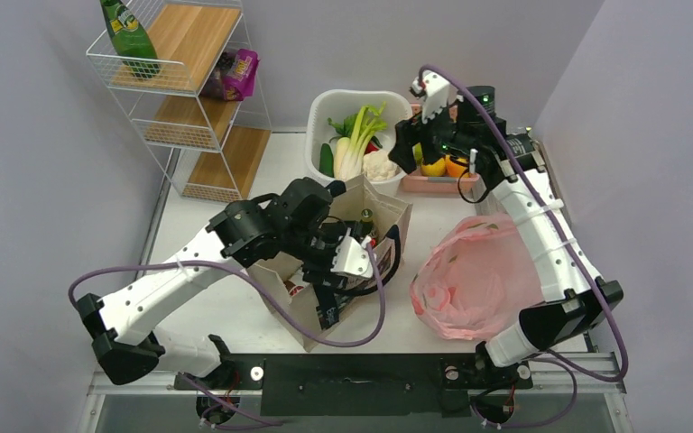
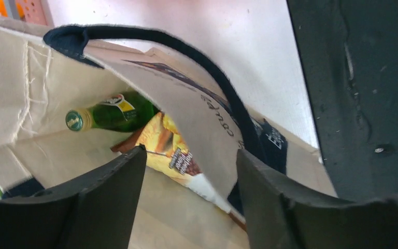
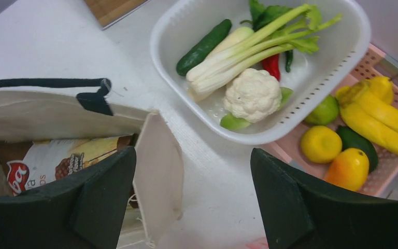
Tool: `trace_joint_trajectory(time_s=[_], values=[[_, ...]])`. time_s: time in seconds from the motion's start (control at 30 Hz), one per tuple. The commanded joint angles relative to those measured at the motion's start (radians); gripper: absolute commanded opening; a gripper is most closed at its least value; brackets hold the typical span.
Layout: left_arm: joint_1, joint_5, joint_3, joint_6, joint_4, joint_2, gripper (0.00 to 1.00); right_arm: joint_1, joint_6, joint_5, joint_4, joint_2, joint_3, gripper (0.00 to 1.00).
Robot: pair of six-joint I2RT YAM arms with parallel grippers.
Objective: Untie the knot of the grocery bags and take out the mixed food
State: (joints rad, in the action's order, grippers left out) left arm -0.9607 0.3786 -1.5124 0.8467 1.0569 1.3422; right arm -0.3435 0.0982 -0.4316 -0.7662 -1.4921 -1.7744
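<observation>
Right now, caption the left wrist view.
Open left gripper hovers over the canvas tote; green bottle and snack packet lie inside.

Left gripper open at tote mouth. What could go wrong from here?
1. The black strap arcs over the tote beside the left gripper; a finger could hook it and drag the bag.
2. A canvas flap droops over the snack packet; a grab may pinch cloth too.
3. Only the neck end of the green bottle shows past the flap; a grip there may slip.

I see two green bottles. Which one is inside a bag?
The green bottle inside the beige tote; the other bottle stands on the wire rack's top shelf.
</observation>
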Motion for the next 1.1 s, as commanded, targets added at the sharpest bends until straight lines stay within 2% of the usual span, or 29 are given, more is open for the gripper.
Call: trace_joint_trajectory(time_s=[0.0,0.1,0.17,0.27,0.33,0.4,0.53,0.73,0.8,0.83,0.87,0.93,0.97,1.0,1.07], values=[[0.010,0.006,-0.041,-0.059,0.055,-0.107,0.66,-0.088,0.090,-0.073,-0.030,-0.037,-0.072,0.77],[0.071,0.037,-0.068,-0.148,0.075,-0.181,0.68,-0.185,0.224,-0.043,-0.036,-0.050,-0.080,0.77],[0.174,0.082,-0.102,-0.217,0.075,-0.205,0.68,-0.234,0.302,-0.023,-0.039,-0.063,-0.083,0.78],[0.417,0.140,-0.139,-0.278,0.068,-0.218,0.68,-0.285,0.392,0.009,-0.044,-0.102,-0.077,0.78],[0.521,0.091,-0.104,-0.336,0.022,-0.232,0.68,-0.297,0.425,0.021,-0.046,-0.141,-0.089,0.79],[0.580,-0.025,-0.064,-0.370,0.008,-0.244,0.68,-0.304,0.440,0.047,-0.057,-0.188,-0.114,0.79],[0.611,-0.093,0.012,-0.393,0.045,-0.254,0.68,-0.308,0.458,0.131,-0.100,-0.249,-0.159,0.78],[0.606,-0.032,0.129,-0.426,0.060,-0.248,0.67,-0.294,0.459,0.197,-0.138,-0.207,-0.107,0.70],[0.596,-0.051,0.162,-0.428,0.032,-0.220,0.60,-0.283,0.433,0.211,-0.145,-0.185,-0.080,0.64],[0.589,-0.058,0.167,-0.428,0.009,-0.209,0.49,-0.271,0.422,0.215,-0.155,-0.172,-0.066,0.62],[0.586,-0.076,0.169,-0.428,-0.002,-0.184,0.43,-0.265,0.400,0.214,-0.162,-0.167,-0.060,0.57],[0.579,-0.103,0.157,-0.434,-0.053,-0.139,0.21,-0.245,0.373,0.205,-0.186,-0.151,-0.035,0.50],[0.576,-0.112,0.141,-0.435,-0.090,-0.123,0.05,-0.231,0.363,0.201,-0.200,-0.140,-0.028,0.44],[0.574,-0.134,0.132,-0.436,-0.131,-0.090,0.01,-0.225,0.347,0.188,-0.210,-0.133,-0.011,0.41],[0.574,-0.161,0.101,-0.438,-0.196,-0.046,0.00,-0.210,0.321,0.156,-0.221,-0.110,0.013,0.31]])
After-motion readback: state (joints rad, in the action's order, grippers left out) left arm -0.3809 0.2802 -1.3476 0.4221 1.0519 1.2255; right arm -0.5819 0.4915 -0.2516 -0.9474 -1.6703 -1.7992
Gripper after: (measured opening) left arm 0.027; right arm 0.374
